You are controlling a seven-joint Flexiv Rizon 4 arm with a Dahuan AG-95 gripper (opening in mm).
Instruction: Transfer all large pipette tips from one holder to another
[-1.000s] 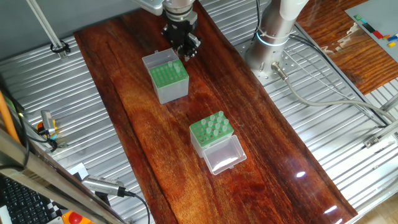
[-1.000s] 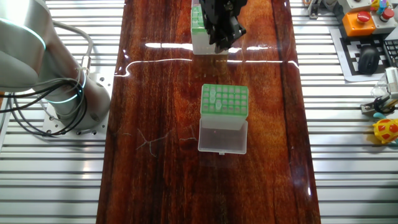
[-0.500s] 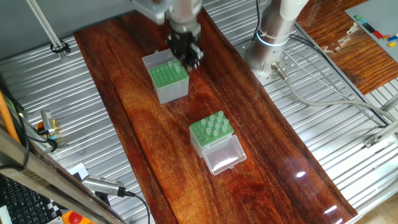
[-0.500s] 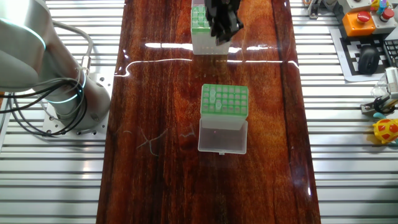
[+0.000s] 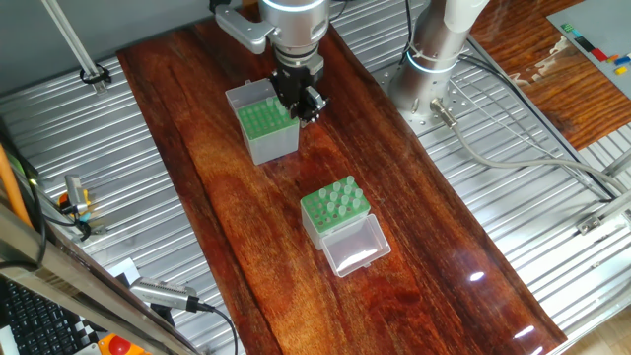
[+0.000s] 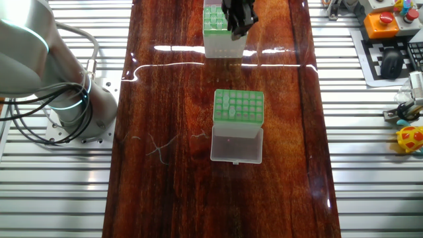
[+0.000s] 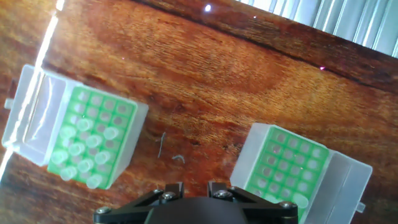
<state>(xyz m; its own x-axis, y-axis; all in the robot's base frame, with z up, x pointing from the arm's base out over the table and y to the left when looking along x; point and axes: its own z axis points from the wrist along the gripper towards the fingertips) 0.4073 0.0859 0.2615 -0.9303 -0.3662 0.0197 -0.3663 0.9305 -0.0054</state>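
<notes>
The clear-sided holder (image 5: 333, 209) stands mid-table with its clear lid (image 5: 355, 247) open and several large pipette tips (image 5: 340, 202) upright in its green grid. It also shows in the other fixed view (image 6: 238, 107) and at the left of the hand view (image 7: 90, 146). The grey-sided box (image 5: 266, 126) stands farther back, also in the other fixed view (image 6: 213, 30) and the hand view (image 7: 283, 165); one tip (image 7: 300, 200) stands in it. My gripper (image 5: 304, 103) (image 6: 238, 20) (image 7: 193, 186) hovers at that box's right edge. Only the finger bases show, and no tip shows between them.
The robot base (image 5: 434, 59) stands to the right of the wooden tabletop (image 5: 424, 227). Ribbed metal surfaces flank the wood on both sides. Cables (image 5: 513, 148) run at the right. Small tools and toys (image 6: 410, 125) lie off the table's side.
My gripper has turned and shifted from beyond the grey-sided box's corner to its right edge. Both boxes and the tips have stayed put.
</notes>
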